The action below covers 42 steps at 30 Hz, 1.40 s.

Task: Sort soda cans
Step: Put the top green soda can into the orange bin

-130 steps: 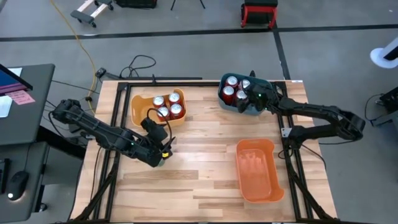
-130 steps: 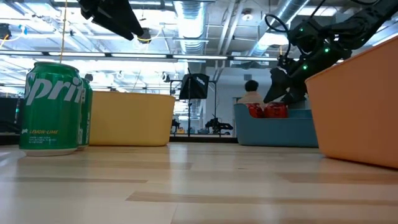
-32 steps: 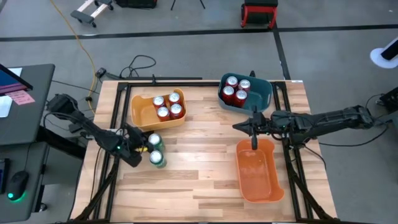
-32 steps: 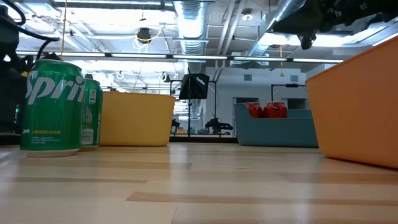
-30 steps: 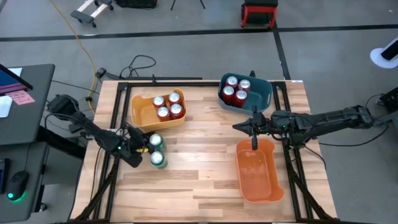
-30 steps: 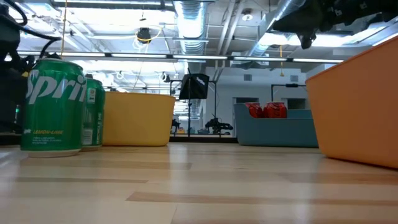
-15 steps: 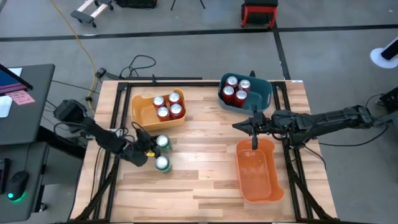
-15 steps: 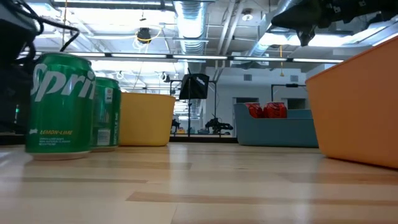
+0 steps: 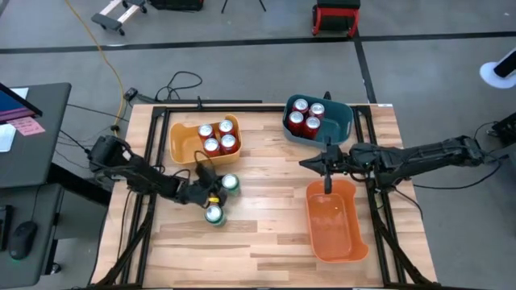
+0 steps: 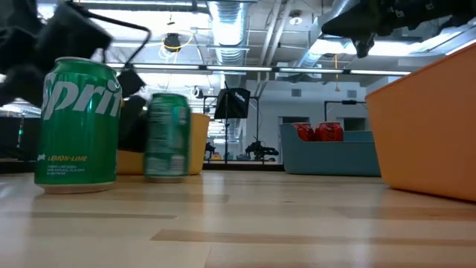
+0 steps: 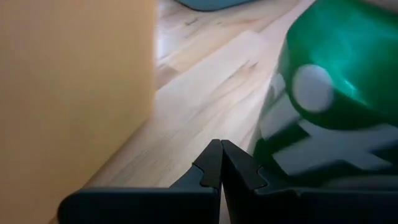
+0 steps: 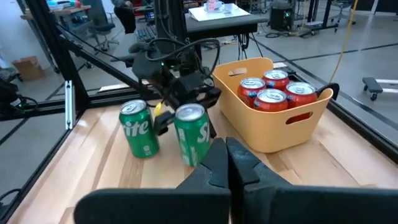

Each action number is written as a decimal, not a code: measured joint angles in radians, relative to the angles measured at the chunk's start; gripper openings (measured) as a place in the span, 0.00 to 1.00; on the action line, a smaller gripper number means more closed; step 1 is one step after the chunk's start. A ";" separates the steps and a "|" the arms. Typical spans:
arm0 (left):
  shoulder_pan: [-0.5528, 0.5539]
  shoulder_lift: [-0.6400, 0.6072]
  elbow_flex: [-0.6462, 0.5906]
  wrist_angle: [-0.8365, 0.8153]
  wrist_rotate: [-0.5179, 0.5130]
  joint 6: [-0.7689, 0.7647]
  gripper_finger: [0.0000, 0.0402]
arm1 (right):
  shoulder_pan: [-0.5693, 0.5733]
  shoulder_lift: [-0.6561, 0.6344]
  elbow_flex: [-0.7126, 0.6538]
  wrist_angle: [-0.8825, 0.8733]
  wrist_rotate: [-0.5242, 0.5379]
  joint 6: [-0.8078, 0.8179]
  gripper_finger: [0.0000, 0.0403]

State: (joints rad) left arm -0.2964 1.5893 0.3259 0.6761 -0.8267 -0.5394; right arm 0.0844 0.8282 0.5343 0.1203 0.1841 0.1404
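Two green soda cans stand upright on the table, the far one (image 9: 230, 184) just off the yellow bin's near corner, the near one (image 9: 214, 214) closer to the front edge. My left gripper (image 9: 213, 198) is shut and reaches low between them from the table's left; the low view shows its dark shape (image 10: 132, 112) between the cans. Red soda cans (image 9: 216, 137) stand in the yellow bin (image 9: 181, 145), and more red cans (image 9: 305, 115) in the teal bin (image 9: 339, 129). My right gripper (image 9: 326, 166) hangs shut and holds nothing, above the orange bin's far rim. My left gripper pushes with its shut fingers, coming almost level from the table's left. The outer side of one finger (image 11: 241, 173) lies against the lower wall of a green can (image 11: 283, 149), which stands upright on the table. Whether the other can is touched too, I cannot tell.
The orange bin (image 9: 348, 242) stands at the near right with nothing in it. The yellow bin's wall (image 11: 74, 93) stands close beside my left fingers. Bare wood (image 9: 266, 201) lies between the green cans and the orange bin.
My left gripper has come down low near the table, rolling at the wrist, and has shut. The far green can has slid right, past the yellow bin's corner. The near one has slid a little right and nearer, so the two cans have come apart.
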 joint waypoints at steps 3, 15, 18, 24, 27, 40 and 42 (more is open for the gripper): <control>0.039 0.048 0.054 0.032 0.062 0.063 0.00 | -0.015 0.045 0.000 0.019 -0.001 0.009 0.01; 0.159 0.225 0.284 0.147 0.333 0.267 0.00 | -0.049 0.292 0.060 0.070 -0.010 -0.045 0.22; 0.164 0.253 0.325 0.146 0.368 0.284 0.00 | -0.049 0.344 0.075 0.071 -0.055 -0.082 0.36; 0.164 0.303 0.405 0.146 0.419 0.300 0.00 | -0.033 0.458 0.136 0.074 -0.105 -0.101 0.72; 0.164 0.331 0.439 0.144 0.467 0.304 0.00 | -0.021 0.505 0.183 0.042 -0.131 -0.091 0.87; 0.168 0.359 0.453 0.151 0.510 0.293 0.00 | 0.067 0.671 0.343 -0.111 -0.211 -0.150 0.99; 0.168 0.359 0.453 0.147 0.510 0.291 0.00 | 0.059 0.686 0.351 -0.115 -0.212 -0.167 0.99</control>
State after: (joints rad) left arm -0.1288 1.9488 0.7788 0.8227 -0.3168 -0.2485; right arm 0.1433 1.5139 0.8854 0.0050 -0.0280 -0.0268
